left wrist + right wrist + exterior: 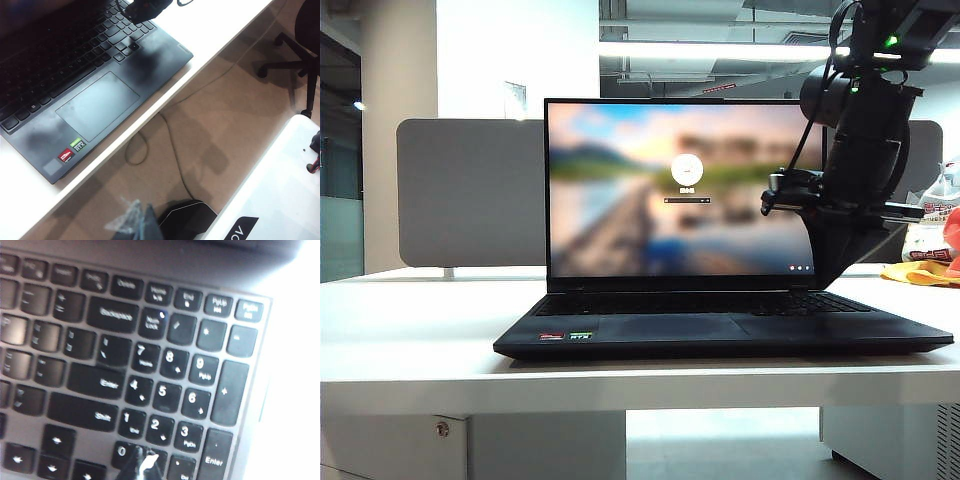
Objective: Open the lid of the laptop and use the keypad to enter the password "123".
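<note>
- You are looking at the laptop [720, 335] sitting near the front edge of the white table [400, 330], a bit toward the right side.
- The lid [685, 190] is standing straight up and wide open. Its screen is glowing with a blurry picture, a round white badge and a thin bar under it.
- A grey board [470, 190] is standing along the back edge of the table, behind the lid.
- Your right gripper [142, 465] is hanging over the right end of the keyboard, above the keypad [180, 390]. Its two fingers are pressed together into one thin tip.
- In the right wrist view that tip is showing right at the 0 key, just under the 1 and 2 keys. You cannot tell if it is touching a key.
- In the exterior view the right arm [865, 150] is covering the right edge of the screen.
- In the left wrist view the touchpad [97, 105] is lying in the middle of the palm rest, and the small red and green stickers [71, 150] are sitting at the laptop's front left corner.
- Your left gripper is pressed together.
- Some yellow and red things [925, 262] are lying at the far right side of the table.
</note>
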Robot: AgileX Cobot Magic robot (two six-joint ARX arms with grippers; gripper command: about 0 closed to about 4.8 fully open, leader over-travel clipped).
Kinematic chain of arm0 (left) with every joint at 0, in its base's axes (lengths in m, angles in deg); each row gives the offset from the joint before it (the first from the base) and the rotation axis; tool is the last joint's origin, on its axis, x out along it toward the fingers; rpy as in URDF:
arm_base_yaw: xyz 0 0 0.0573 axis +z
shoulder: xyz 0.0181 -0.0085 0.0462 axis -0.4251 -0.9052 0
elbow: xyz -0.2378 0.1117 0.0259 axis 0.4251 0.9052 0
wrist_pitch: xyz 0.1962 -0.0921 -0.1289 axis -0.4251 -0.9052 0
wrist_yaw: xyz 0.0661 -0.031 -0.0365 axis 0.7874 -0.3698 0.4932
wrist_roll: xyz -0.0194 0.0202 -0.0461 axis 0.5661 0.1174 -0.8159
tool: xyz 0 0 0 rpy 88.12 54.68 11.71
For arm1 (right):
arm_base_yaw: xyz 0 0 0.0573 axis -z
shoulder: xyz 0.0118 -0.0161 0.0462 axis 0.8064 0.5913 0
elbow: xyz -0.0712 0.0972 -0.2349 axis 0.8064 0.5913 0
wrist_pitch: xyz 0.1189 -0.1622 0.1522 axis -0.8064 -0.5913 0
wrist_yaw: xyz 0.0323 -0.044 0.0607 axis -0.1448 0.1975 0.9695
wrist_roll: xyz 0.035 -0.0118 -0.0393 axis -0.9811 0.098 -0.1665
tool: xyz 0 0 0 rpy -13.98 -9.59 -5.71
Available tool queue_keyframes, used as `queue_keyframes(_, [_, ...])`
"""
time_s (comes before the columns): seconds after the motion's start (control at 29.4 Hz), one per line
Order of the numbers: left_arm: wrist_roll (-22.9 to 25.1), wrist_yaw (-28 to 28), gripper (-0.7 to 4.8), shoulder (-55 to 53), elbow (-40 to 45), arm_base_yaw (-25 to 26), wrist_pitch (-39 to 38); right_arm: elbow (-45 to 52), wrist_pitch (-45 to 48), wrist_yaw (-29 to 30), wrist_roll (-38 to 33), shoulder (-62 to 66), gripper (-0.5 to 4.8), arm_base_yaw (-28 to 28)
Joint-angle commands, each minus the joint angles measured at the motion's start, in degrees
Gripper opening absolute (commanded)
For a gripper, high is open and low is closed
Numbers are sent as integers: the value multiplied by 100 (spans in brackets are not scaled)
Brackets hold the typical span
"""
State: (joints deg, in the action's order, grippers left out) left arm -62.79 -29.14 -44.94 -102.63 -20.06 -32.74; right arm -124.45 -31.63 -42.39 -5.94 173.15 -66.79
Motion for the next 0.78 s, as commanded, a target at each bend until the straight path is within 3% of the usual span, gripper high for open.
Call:
queue_keyframes(0.03, [7,-39,-5,9,-39,7,24,-2,35,-17,13,46,-9,13])
queue_keyframes(0.78, [-9,-22,-5,9,-39,7,-9,-13,76,24,9,367,-9,28])
